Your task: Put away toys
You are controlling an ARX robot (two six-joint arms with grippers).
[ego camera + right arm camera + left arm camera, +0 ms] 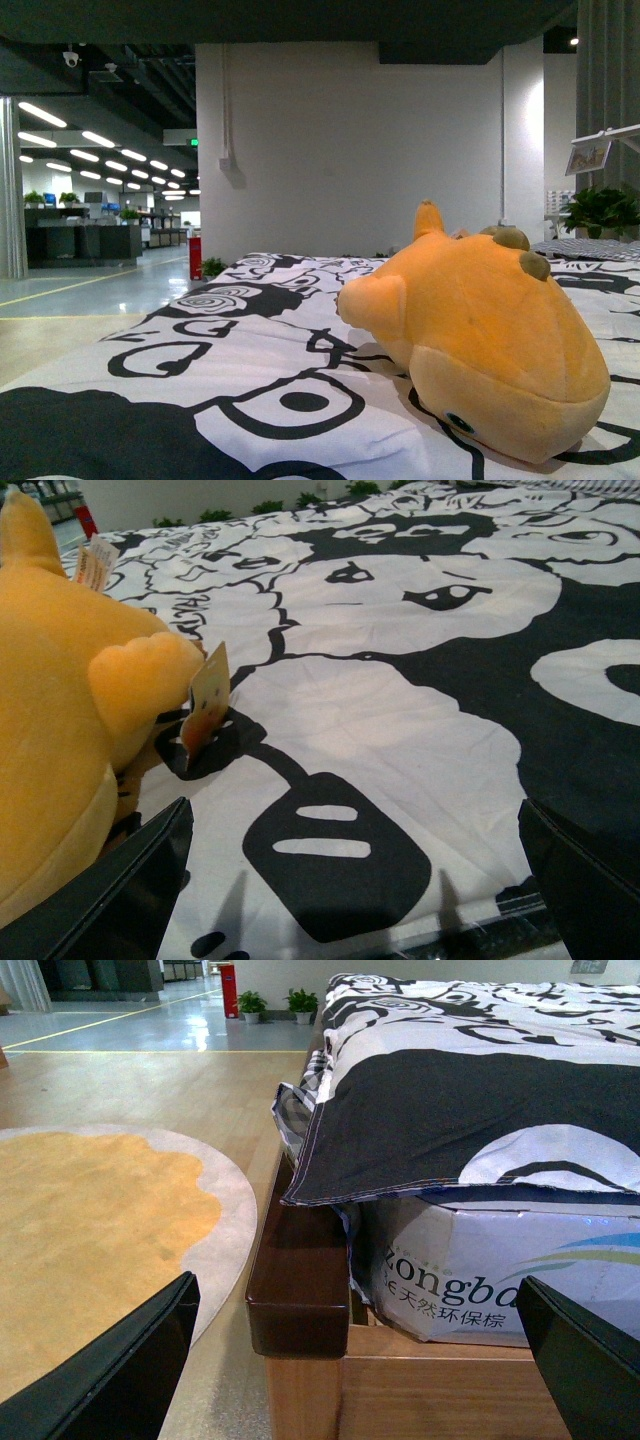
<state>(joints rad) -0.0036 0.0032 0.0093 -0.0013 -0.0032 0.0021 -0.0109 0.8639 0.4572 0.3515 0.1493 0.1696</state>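
Right gripper [353,804]: jaws spread wide, nothing between them, low over the black-and-white quilt [420,730]. The orange plush toy [60,730] lies just beside it on the quilt, with a paper tag [207,700] hanging off a stubby limb.

Left gripper [356,1280]: also spread and empty, off the bed's edge, facing the wooden bed frame [300,1280].

The front view puts the toy right of centre, so it looks like the right arm's pick.

Judgement, for a clean grasp:
- Swing towards the rounded body, not the tag.
- Close deep, since soft stuffing compresses and slips.
- Stay above the quilt so no cloth gets pinched.
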